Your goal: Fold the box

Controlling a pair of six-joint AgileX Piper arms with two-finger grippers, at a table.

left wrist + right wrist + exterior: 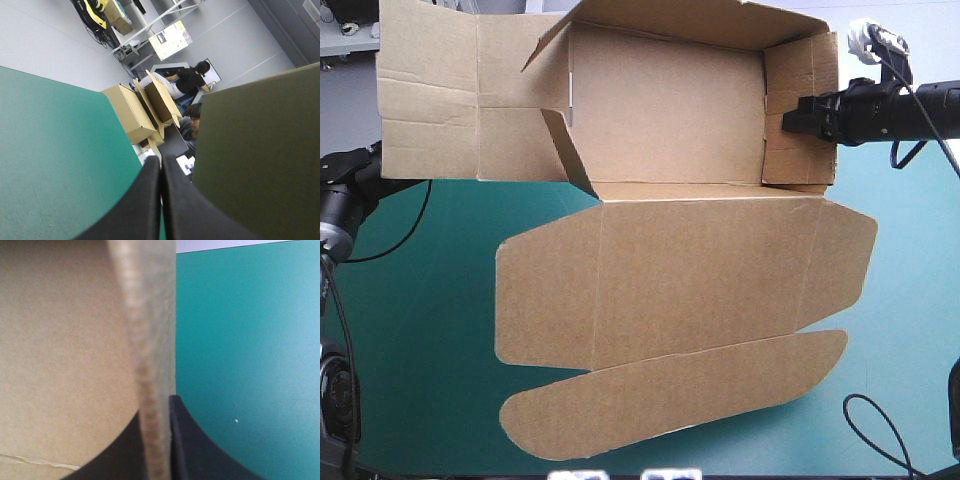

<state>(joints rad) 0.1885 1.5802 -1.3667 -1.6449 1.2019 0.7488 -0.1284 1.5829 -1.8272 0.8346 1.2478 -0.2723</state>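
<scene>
From left: I read the left gripper (160, 162) pressed together, empty, beside the box's (670, 110) left flap. The box stands half-raised, its lid flat, with free teal-green cover (410, 340) left of the lid. The right gripper (790, 120) pinches the box's right wall edge.

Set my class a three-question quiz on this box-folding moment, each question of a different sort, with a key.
1. True or false: the right gripper is shut on the right wall of the box.
2. The lid is: A) flat on the teal-green cover, toward the table's near edge; B) standing upright; C) folded over the tray.
3. Fill in: the left gripper has its fingers ____ (open/shut), with nothing between them.

Key: 1 true; 2 A; 3 shut.
</scene>
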